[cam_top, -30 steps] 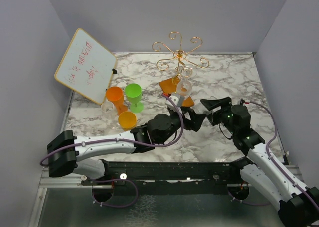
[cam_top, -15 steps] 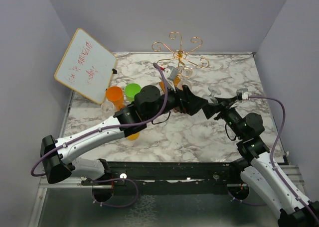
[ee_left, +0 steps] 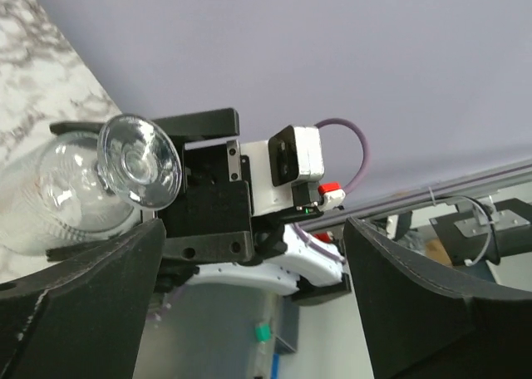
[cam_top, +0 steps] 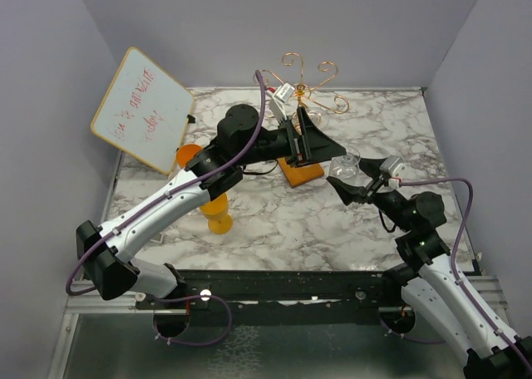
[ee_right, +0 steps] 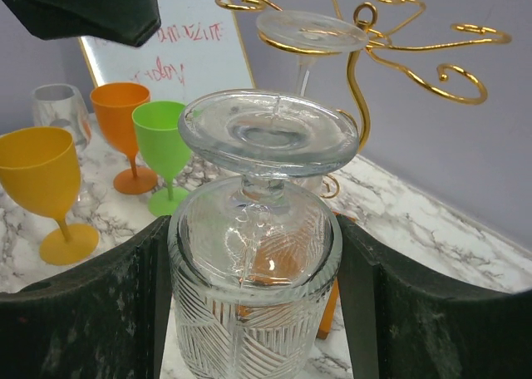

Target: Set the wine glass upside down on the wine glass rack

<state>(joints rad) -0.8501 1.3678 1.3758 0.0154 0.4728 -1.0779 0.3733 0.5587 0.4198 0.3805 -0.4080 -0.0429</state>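
While the left tool (ee_left: 249, 287) stands apart holding nothing, the right tool (cam_top: 356, 179) is clamped round the bowl of the empty clear wine glass (ee_right: 253, 254), near the wine glass rack (cam_top: 301, 171).

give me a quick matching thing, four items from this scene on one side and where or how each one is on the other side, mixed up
Column one:
1 wine glass
2 yellow goblet
3 white board
4 left pincer

Column two:
a open, holding nothing
b tilted at the far left
c foot up, gripped in the right pincer
d upright on the marble table

Pairs: 1-c, 2-d, 3-b, 4-a
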